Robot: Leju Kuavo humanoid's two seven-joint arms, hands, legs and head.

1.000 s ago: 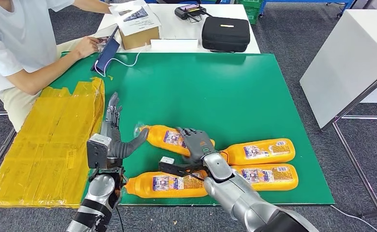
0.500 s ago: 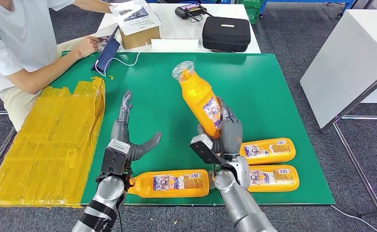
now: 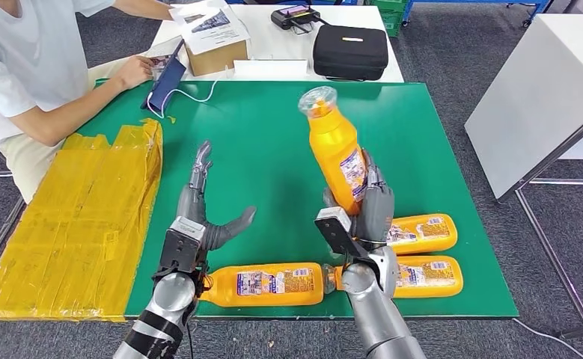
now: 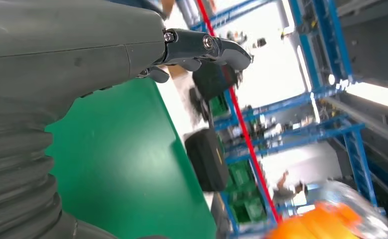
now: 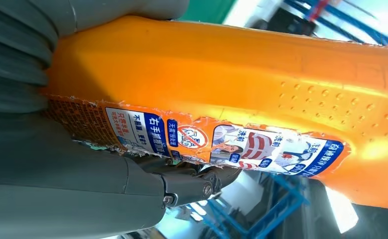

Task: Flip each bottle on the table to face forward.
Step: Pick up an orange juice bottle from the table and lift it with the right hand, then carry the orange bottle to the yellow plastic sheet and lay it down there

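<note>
While right hand [image 3: 369, 212] grips orange bottle [image 3: 337, 154] upright, clear cap on top, above green matte desk [image 3: 273, 142], left hand [image 3: 198, 217] hovers beside it, fingers spread, holding nothing. Three more smooth plastic bottles lie flat: one [image 3: 262, 283] just below both hands, two [image 3: 421, 233] [image 3: 426, 275] right of right hand. Crinkled yellow sheet [image 3: 78, 217] left of left hand. Beyond: white table [image 3: 273, 45], black case [image 3: 349, 51], cardboard box [image 3: 213, 45], seated person [image 3: 26, 75]. Grey carpet floor [image 3: 453, 52].
</note>
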